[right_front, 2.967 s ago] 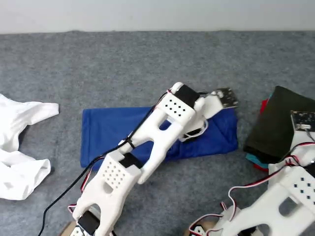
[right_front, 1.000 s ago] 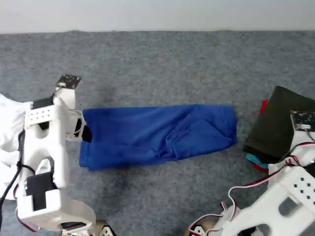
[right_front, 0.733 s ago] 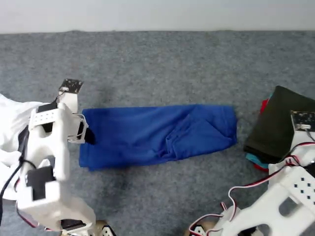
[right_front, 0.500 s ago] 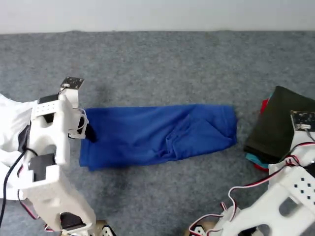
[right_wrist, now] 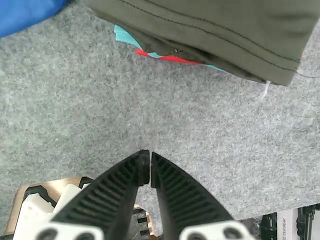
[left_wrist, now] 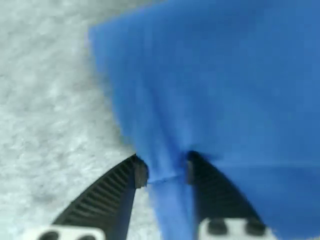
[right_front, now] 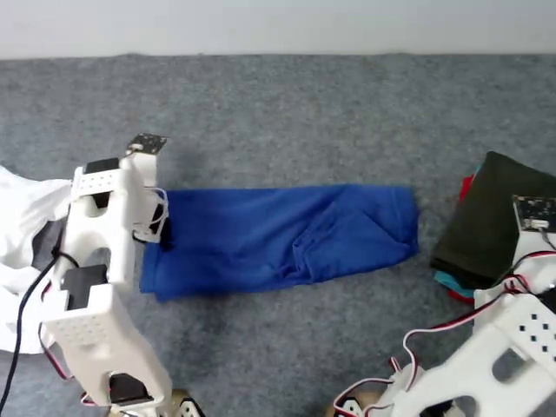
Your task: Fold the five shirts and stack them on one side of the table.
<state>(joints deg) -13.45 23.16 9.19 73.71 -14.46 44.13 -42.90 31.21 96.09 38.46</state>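
My left pincer (left_wrist: 162, 172) closing on end of blue shirt (right_front: 287, 239); shirt lay stretched across middle of grey worktop (right_front: 278, 113). My right pincer (right_wrist: 150, 167) closed, holding nothing, over worktop beside stack of folded shirts (right_front: 491, 217). White shirt (right_front: 26, 217) crumpled at opposite edge.

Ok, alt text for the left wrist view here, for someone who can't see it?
The left tool is closing on the edge of the blue shirt, its black jaws still apart on either side of the cloth. Beyond the jaws the shirt lies spread over the grey table surface.
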